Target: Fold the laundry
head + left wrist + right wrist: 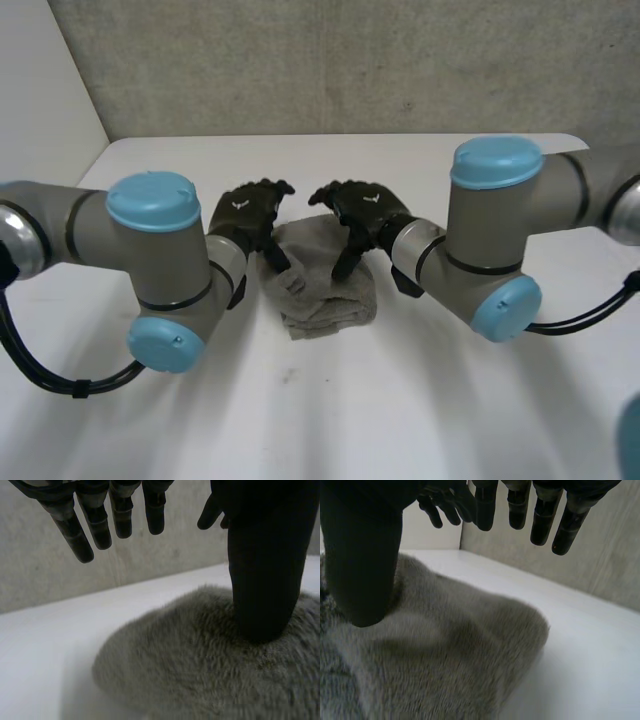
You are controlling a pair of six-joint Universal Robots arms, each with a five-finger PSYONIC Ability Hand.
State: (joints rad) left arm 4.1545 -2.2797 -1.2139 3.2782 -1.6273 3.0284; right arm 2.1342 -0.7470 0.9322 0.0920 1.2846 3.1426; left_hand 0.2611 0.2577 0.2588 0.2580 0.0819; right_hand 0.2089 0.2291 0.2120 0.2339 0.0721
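Note:
A grey fluffy cloth (326, 288) lies folded into a small bundle in the middle of the white table (330, 410). My left hand (245, 214) hovers over the cloth's far left part and my right hand (366, 208) over its far right part. In the left wrist view the fingers (95, 522) hang straight above the table, and the thumb (261, 580) rests its tip on the cloth (190, 670). The right wrist view is alike: straight fingers (542, 515) in the air, thumb (365, 560) down on the cloth (455, 650). Neither hand pinches the cloth.
A grey wall (350, 60) runs along the table's far edge, with a white panel (40, 80) at the far left. Both arms' elbows (165, 270) (495, 235) flank the cloth. Bare table surface lies in front of the cloth.

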